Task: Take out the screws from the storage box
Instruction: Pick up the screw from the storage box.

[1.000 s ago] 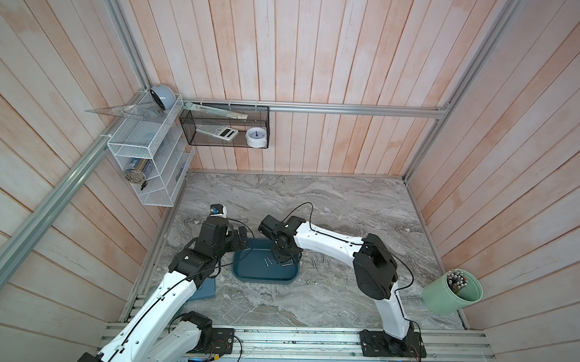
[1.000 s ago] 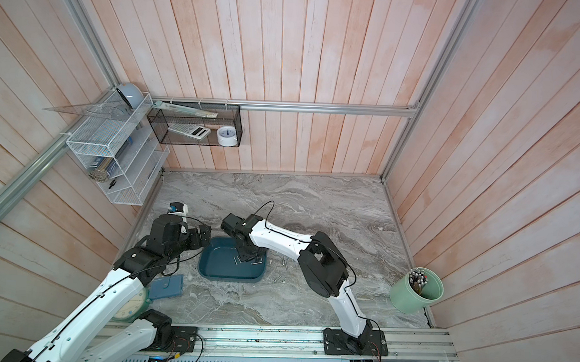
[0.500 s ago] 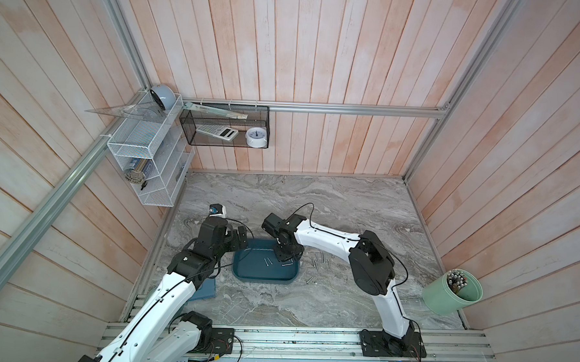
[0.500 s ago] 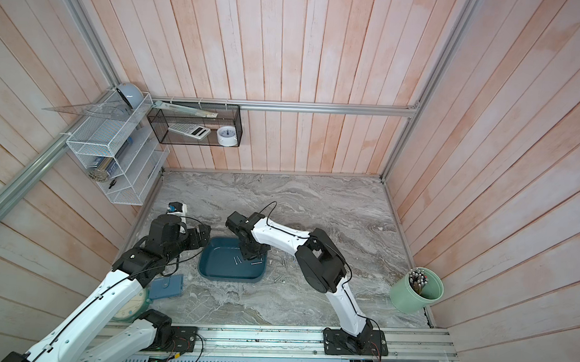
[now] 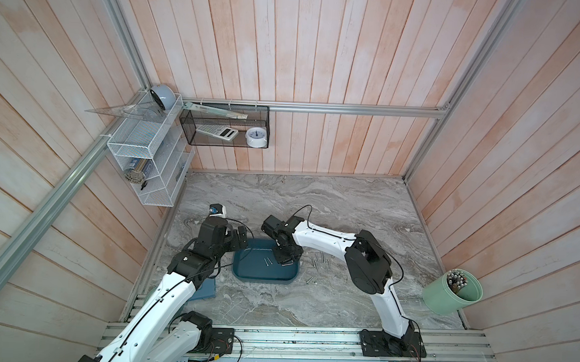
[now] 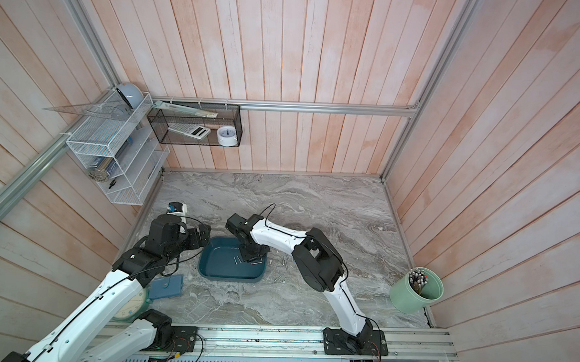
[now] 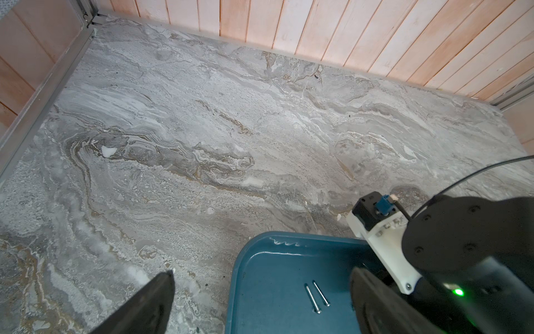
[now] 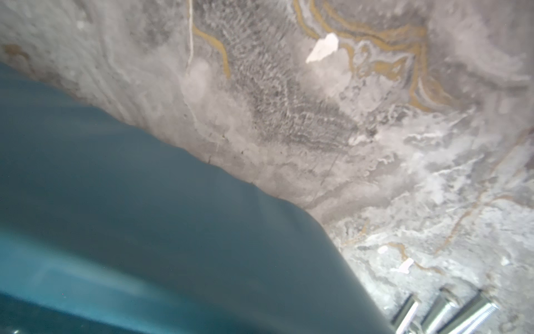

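While my right claw hangs low over the right end of the storage box, just below centre in both top views, its jaws stand close together. Whether anything is pinched between them I cannot tell, because the wrist above hides the tips. One screw pokes out from beneath it on the box floor. A pair of screws lies side by side nearer the middle of the box. The loose screws rest on the marble table just right of the box, and three show at the lower right of the right wrist view. My left claw hovers spread wide at the box's upper left corner, holding nothing.

To pick well, I would pinch across the thin shaft, not along it, since so slender a piece will likely roll or swivel out of a poor grip. Then I would lift straight up until clear of the low rim before swinging toward the right of the frame. I would let go low beside the others, so it cannot bounce back in. The box may slide, so my left claw could steady its edge.
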Controlling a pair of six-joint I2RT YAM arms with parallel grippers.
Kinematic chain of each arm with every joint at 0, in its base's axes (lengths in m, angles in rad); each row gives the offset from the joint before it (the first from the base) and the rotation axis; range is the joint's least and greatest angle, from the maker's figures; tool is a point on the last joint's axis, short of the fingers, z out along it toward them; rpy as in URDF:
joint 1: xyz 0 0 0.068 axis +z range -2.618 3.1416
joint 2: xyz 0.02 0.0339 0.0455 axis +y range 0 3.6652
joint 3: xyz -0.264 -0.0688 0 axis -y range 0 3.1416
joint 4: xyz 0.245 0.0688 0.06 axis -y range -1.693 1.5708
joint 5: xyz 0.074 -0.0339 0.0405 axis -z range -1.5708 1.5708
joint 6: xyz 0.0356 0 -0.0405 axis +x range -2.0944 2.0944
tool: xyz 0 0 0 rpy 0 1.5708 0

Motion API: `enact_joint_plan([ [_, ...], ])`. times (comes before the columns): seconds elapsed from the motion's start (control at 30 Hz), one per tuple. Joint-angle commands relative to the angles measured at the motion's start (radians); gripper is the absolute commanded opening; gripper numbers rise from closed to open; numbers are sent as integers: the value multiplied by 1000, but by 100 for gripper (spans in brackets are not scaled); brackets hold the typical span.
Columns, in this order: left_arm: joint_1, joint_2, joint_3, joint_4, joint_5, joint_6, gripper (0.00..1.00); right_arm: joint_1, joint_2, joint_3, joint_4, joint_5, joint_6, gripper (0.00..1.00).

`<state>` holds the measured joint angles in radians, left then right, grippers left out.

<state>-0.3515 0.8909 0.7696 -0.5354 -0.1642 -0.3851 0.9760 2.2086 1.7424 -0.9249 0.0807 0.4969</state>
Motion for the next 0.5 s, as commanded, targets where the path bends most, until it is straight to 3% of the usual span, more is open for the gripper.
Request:
enact_joint_plan([
  [0.0, 5, -2, -10, 11, 3, 0, 100, -5, 64, -6, -25, 12, 10, 18],
  [0.47, 5, 7, -10, 13, 5, 1, 100, -7, 90, 43, -69, 68, -12, 18],
])
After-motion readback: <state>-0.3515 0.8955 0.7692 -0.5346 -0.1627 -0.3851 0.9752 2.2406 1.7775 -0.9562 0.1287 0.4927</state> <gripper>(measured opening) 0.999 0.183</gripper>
